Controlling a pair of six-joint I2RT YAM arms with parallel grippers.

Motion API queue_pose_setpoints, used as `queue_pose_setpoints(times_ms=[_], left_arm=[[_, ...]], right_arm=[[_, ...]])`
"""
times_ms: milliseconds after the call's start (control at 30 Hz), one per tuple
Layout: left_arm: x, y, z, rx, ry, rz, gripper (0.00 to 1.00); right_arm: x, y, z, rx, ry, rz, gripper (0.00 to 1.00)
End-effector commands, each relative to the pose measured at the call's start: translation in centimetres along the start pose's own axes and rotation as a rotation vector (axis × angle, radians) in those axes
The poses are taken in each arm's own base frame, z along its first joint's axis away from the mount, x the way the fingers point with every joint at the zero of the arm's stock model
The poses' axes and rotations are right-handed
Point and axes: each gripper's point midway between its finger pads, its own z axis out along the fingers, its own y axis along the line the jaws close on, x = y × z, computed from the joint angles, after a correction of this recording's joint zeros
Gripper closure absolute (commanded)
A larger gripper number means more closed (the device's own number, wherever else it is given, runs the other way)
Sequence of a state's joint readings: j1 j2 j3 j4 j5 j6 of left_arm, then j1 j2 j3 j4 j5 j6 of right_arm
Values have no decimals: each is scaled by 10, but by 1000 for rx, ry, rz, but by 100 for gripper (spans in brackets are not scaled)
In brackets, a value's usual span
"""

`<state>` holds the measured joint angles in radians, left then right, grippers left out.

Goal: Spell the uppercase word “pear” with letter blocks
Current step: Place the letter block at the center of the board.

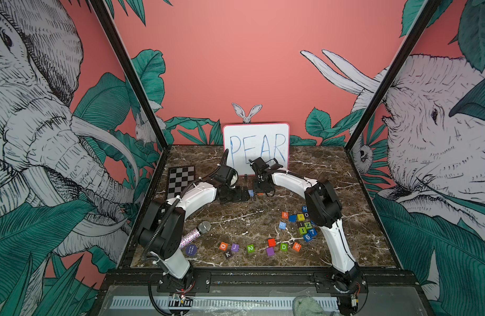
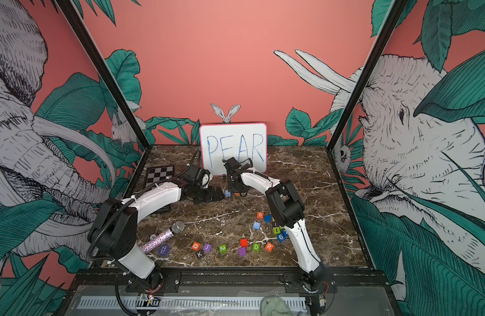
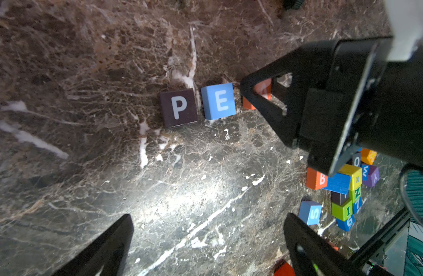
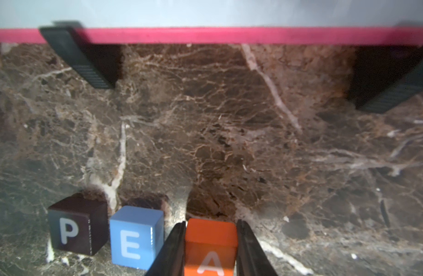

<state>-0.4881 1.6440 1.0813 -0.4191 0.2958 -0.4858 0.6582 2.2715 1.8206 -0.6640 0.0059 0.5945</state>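
Observation:
The dark P block and light blue E block stand side by side on the marble in front of the whiteboard. Just right of E, the orange A block is pinched between the fingers of my right gripper, down at table level. The left wrist view shows P, E and a bit of A behind the right gripper's fingers. My left gripper hovers open over bare marble near the row. The orange R block lies near the front edge.
The pink-edged whiteboard stands just behind the row. A cluster of other blocks sits under the right arm, and more blocks line the front. A checkerboard, glitter microphone and purple disc lie on the left.

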Motion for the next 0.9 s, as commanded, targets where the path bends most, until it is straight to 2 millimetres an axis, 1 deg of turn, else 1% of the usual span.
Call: queue_pose_setpoints(times_ms=[0, 267, 867], left_arm=[[-3, 0, -2, 6, -11, -1, 1], [-3, 0, -2, 7, -12, 0, 1], [-2, 0, -1, 12, -15, -5, 1]], right_arm=[[5, -3, 6, 9, 21, 7, 66], [6, -3, 9, 11, 25, 11, 63], [5, -4, 2, 10, 19, 3, 65]])
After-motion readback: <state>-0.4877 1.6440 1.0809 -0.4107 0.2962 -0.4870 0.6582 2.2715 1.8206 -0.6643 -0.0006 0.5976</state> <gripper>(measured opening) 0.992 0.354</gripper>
